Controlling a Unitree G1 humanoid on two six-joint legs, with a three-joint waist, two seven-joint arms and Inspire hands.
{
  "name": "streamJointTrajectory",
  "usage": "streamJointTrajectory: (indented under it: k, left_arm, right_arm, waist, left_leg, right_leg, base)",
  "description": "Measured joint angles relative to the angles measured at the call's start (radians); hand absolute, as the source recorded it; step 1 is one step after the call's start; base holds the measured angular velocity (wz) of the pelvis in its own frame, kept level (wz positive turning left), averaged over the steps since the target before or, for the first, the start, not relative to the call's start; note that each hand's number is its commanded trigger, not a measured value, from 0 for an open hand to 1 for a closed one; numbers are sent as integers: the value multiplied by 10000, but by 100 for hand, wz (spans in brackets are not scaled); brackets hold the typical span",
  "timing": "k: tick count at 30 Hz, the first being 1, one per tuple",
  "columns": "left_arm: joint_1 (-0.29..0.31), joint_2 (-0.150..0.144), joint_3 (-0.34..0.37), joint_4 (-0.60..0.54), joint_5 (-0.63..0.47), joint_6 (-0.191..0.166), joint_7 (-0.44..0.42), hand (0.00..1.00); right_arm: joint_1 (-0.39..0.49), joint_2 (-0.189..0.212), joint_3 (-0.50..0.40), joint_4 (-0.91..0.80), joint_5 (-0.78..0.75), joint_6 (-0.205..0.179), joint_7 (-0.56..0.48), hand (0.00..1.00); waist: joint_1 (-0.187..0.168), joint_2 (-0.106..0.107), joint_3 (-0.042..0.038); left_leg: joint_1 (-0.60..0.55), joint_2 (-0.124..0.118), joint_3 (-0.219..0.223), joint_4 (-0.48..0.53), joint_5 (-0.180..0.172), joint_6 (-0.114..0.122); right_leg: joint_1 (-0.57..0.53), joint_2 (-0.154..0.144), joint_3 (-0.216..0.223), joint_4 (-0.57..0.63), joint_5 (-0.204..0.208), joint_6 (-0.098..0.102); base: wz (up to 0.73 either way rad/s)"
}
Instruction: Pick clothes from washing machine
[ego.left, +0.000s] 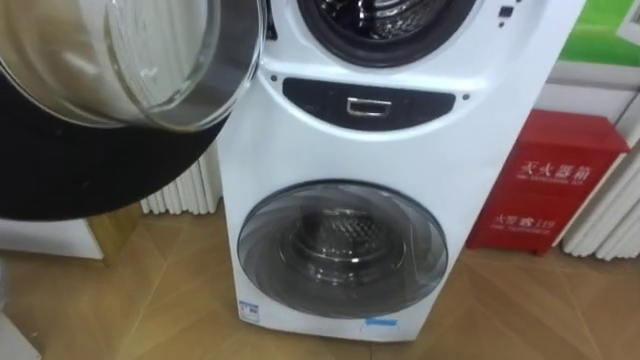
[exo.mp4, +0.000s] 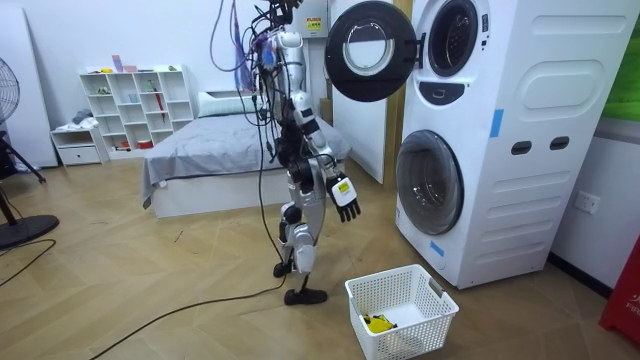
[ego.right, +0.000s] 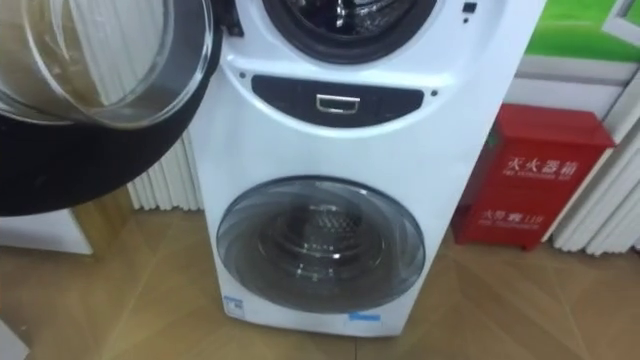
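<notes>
Room view has my right hand (exo.mp4: 345, 197) hanging loose and empty, centre frame, before the washing machine (exo.mp4: 520, 150). I cannot make out clothes inside the upper drum (ego.left: 385, 15); reaching up, my arm may knock the open door (ego.left: 130, 70), upper left.

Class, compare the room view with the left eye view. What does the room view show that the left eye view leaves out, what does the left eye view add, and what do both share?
The room view adds the robot standing before the washing machine, its right hand hanging open, a white basket on the floor holding a yellow item, and a bed. The left eye view adds a white radiator and the printed front of the red box. Both share the upper door swung open and the lower door closed.
</notes>
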Motion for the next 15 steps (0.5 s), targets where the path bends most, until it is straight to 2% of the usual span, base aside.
streamJointTrajectory:
  k: [2, 4, 8, 10, 13, 15]
  left_arm:
    - [100, -44, 185, -2, -262, -55, 146, 0]
    - [207, -212, 614, -2, -341, -167, 267, 0]
    - [199, -269, 781, 54, -452, -262, 277, 0]
    - [59, -248, 785, 305, -1199, -315, 270, 0]
    - [62, -186, 789, 300, -1736, -327, 259, 0]
    - [5, -126, 1150, 94, -2085, -313, 251, 0]
  right_arm:
    - [0, 19, -5, -5, -22, -25, 15, 0]
    - [-11, 17, -43, -17, -170, -36, 18, 0]
    - [-30, 7, -89, -19, -208, -36, 56, 0]
    - [-29, -36, -101, -22, -198, -43, 48, 0]
    - [41, -36, -331, -40, -237, -128, 21, 0]
    - [127, -37, -757, -38, -257, -139, 6, 0]
  waist:
    - [17, 34, -4]
    - [31, 117, -8]
    - [39, 227, 15]
    - [28, 274, 15]
    - [-10, 342, 39]
    - [-42, 442, 84]
  left_leg:
    - [6, 26, -197, 1, -21, -36]
    - [13, 20, -704, -3, -42, -68]
    - [12, 18, -932, -16, -43, -69]
    - [27, 11, -1078, -17, -43, -70]
    - [34, 2, -1117, -16, -56, -90]
    - [135, -8, -1361, -42, -71, -108]
  right_leg:
    - [-10, 61, -10, -8, 8, -14]
    - [1, 115, -4, -100, 16, -28]
    - [58, 143, -4, -189, 23, -42]
    - [168, 149, -10, -212, 22, -42]
    - [252, 150, -39, -344, 26, -48]
    - [355, 156, -45, -351, 26, -47]
  base:
    - [-11]
    - [-15]
    - [-3]
    - [8]
    - [7]
    - [12]
